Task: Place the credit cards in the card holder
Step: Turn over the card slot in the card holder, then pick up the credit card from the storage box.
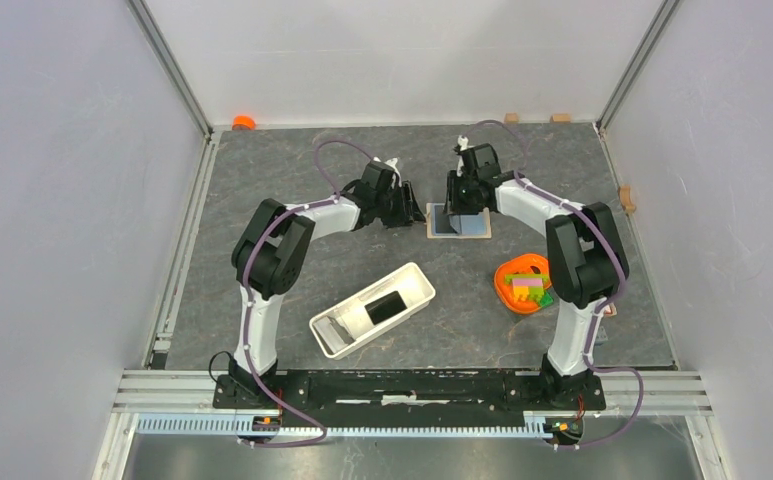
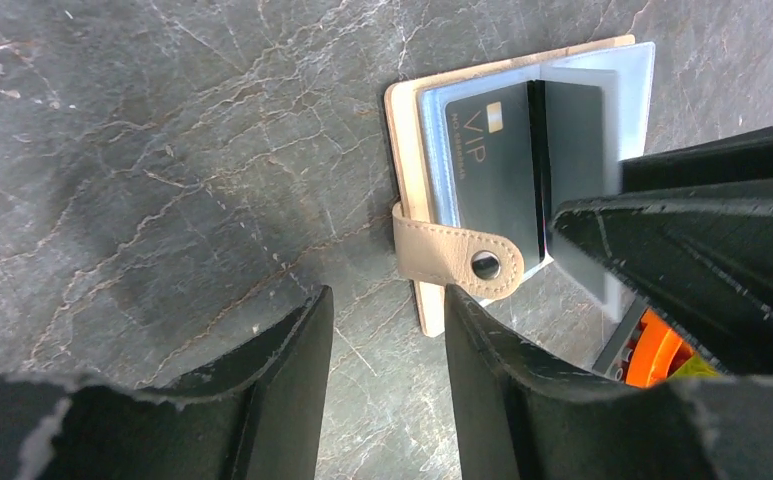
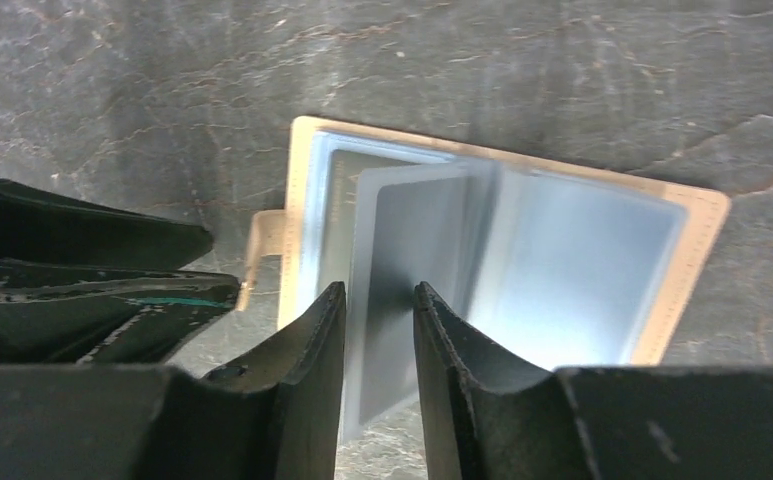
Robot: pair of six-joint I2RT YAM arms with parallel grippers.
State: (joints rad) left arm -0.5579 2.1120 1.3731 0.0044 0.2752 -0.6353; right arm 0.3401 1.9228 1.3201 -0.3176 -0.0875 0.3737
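Meeting white walls [image 1: 392, 50] lies grey, perhaps stone, tabletop [image 1: 262, 165].

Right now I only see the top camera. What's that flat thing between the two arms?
Observer: An open tan card holder with clear sleeves; a dark VIP card sits in one.
Operator: Is the right end effector holding something?
Observer: A raised sleeve page stands between its fingers; I can't tell if they pinch it.
Operator: And the left one?
Observer: The left end effector is open and empty, near the holder's snap strap.
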